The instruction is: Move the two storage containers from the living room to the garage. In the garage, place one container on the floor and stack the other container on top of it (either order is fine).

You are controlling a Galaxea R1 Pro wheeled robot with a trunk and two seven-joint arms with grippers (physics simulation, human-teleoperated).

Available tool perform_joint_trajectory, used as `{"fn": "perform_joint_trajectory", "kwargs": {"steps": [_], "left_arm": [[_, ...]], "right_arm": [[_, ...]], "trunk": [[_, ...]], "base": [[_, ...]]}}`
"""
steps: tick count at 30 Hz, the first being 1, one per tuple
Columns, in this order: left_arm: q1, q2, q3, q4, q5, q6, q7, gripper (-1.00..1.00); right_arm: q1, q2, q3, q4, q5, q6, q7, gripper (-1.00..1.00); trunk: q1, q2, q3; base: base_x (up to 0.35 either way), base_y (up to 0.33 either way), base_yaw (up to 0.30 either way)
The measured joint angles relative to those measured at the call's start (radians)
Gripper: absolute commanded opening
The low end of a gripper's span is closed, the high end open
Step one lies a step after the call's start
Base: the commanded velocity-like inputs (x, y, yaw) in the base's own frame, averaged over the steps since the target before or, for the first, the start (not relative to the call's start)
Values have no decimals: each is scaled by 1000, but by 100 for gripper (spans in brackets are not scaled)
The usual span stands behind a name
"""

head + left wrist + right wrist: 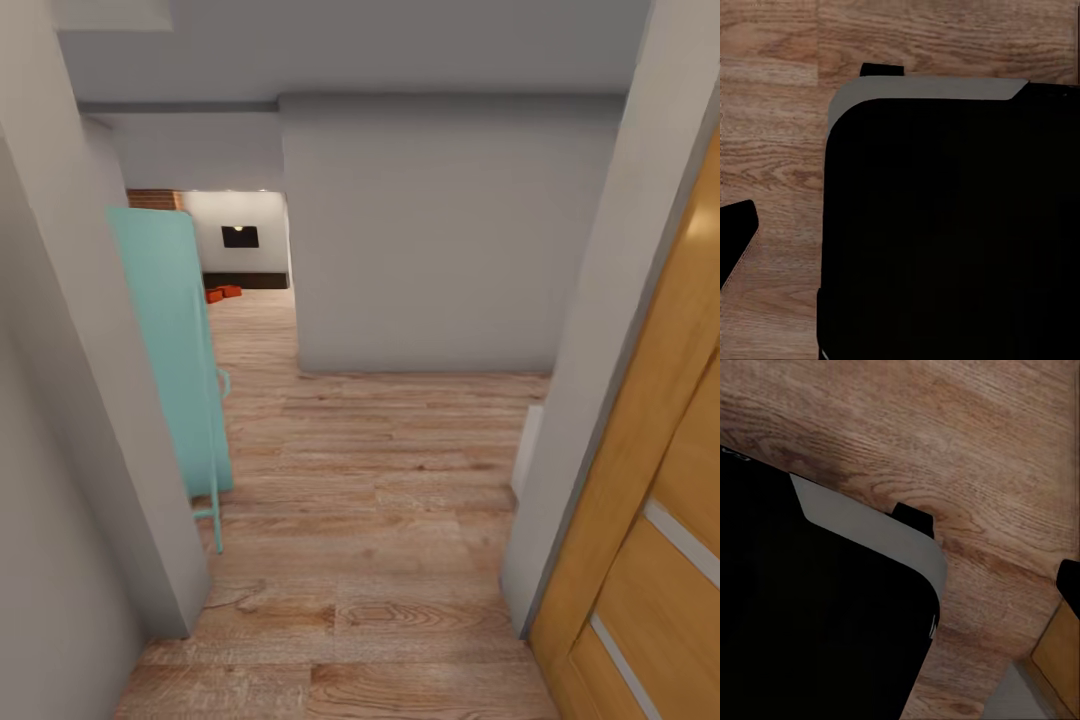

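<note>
Head view: wood-plank hallway [380, 520], orange containers [223, 293] far off, teal standing panel [170, 340] left

Matt wood-plank floor [400, 500], glossy wooden door [650, 520], seemingly smooth painted walls [440, 230].

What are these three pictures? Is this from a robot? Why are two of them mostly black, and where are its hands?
Yes, a robot on wheels with two arms, inside a computer-made house. The big picture comes from a camera on its head. It looks down a hallway with a wood-plank floor. On the left stands a turquoise free-standing panel, on the right an orange-brown wooden door. Far away in the next room, something small and orange-red lies on the floor; it may be the storage containers the robot has to fetch, but it is too small to be sure.

The other two pictures come from cameras near each hand, pointing down. The big black shape in each is probably the robot's own body. I cannot tell whether the hands are open or shut, or see anything held.
</note>
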Motion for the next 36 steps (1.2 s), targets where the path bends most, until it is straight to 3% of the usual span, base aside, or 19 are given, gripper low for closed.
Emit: {"fn": "perform_joint_trajectory", "kwargs": {"steps": [36], "left_arm": [[0, 1, 0, 0, 0, 0, 0, 100]], "right_arm": [[0, -1, 0, 0, 0, 0, 0, 100]], "trunk": [[0, 0, 0]], "base": [[322, 0, 0]]}}
